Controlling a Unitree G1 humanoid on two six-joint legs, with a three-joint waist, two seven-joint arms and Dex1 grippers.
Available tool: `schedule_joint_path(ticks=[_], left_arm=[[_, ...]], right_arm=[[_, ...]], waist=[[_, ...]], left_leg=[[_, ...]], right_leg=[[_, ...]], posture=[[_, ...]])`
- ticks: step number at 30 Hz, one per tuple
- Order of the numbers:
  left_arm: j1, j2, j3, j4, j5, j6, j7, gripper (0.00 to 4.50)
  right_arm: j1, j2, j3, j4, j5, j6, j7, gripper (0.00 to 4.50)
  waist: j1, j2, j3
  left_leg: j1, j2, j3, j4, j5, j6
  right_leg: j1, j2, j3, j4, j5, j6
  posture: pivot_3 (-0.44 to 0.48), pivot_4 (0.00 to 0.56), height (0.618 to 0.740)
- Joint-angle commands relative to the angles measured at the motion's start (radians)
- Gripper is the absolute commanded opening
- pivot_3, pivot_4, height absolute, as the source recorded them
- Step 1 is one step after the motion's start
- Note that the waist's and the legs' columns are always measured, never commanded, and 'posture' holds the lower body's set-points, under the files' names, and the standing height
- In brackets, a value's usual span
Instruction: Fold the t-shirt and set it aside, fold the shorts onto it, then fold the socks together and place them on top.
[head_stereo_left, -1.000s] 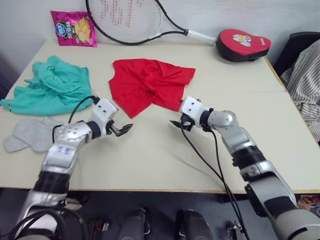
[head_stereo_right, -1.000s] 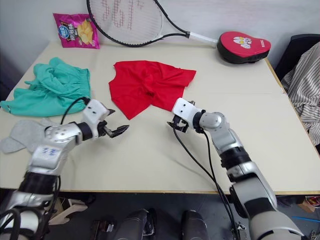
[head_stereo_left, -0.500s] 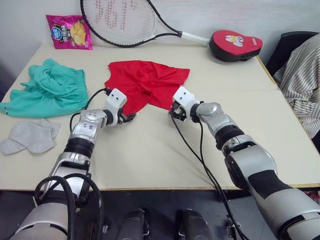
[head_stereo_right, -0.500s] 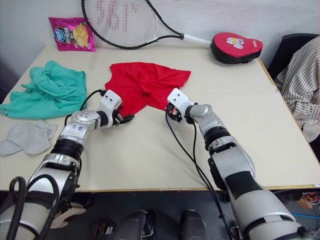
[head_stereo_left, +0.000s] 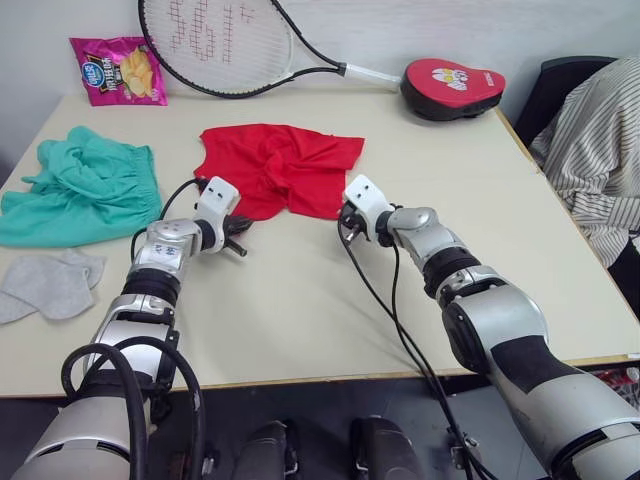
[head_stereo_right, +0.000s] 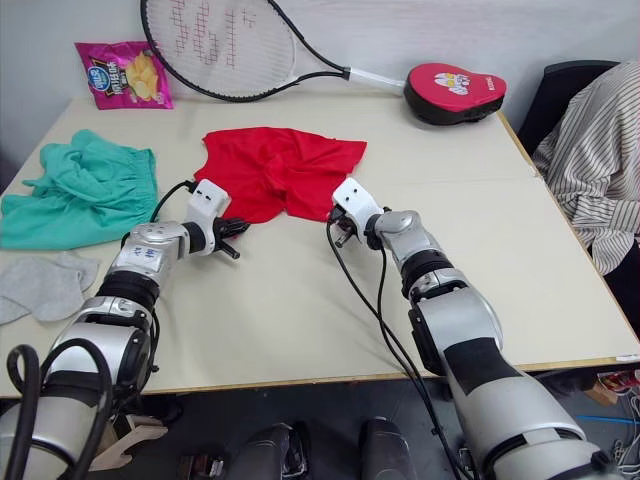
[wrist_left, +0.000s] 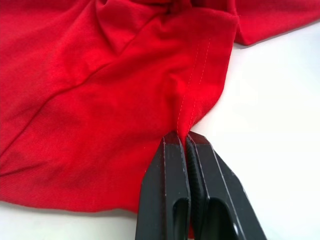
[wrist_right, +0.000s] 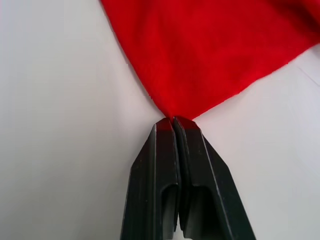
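Both grippers have moved forward from open desk to the near edge of the t-shirt. The left gripper now has its fingers closed on a stitched hem, and the right gripper pinches a corner. It lies crumpled mid-desk, with the shorts and socks off to its left.
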Motion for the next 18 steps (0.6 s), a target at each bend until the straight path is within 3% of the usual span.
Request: schedule_joint_path(ticks=[1,4,9,13,18], left_arm=[[0.099,0.056,0.023,-0.053,-0.009,0.0,-0.076,0.02],[0.199,0.111,0.056,-0.254,-0.062,-0.007,-0.184,0.02],[0.428,0.234,0.105,-0.672,-0.161,0.136,-0.319,0.02],[0.644,0.318,0.198,-0.967,-0.289,0.195,-0.424,0.02],[0.926,0.384,0.327,-1.187,-0.361,0.18,-0.49,0.02]], right_arm=[[0.01,-0.035,-0.039,-0.037,0.041,-0.019,0.087,0.0],[0.04,-0.088,-0.039,-0.088,0.053,-0.055,0.227,0.0],[0.143,-0.214,-0.025,-0.272,0.08,-0.028,0.442,0.0],[0.316,-0.355,-0.018,-0.574,0.117,0.066,0.591,0.0],[0.606,-0.538,-0.042,-0.993,0.187,0.191,0.694,0.0]], waist=[[-0.011,0.0,0.0],[-0.018,0.0,0.0],[-0.015,0.0,0.0],[-0.007,0.001,0.001],[0.014,0.002,0.002]], left_leg=[[0.0,0.0,0.0,-0.001,0.0,0.0],[0.0,0.0,0.001,-0.004,0.0,-0.001],[0.0,0.0,0.001,-0.006,-0.002,0.0],[-0.001,0.0,0.0,-0.005,-0.005,0.002],[-0.003,0.0,0.0,-0.005,-0.011,-0.005]], right_leg=[[0.0,0.0,0.0,0.0,0.0,0.0],[-0.001,0.0,0.0,0.0,0.0,0.0],[-0.003,0.0,0.001,-0.001,0.0,0.0],[-0.002,-0.001,0.003,-0.006,0.0,0.0],[0.0,-0.002,0.003,-0.016,-0.001,-0.002]], posture=[[0.0,0.15,0.74],[0.0,0.15,0.74],[0.0,0.15,0.74],[0.0,0.15,0.74],[0.0,0.15,0.74]])
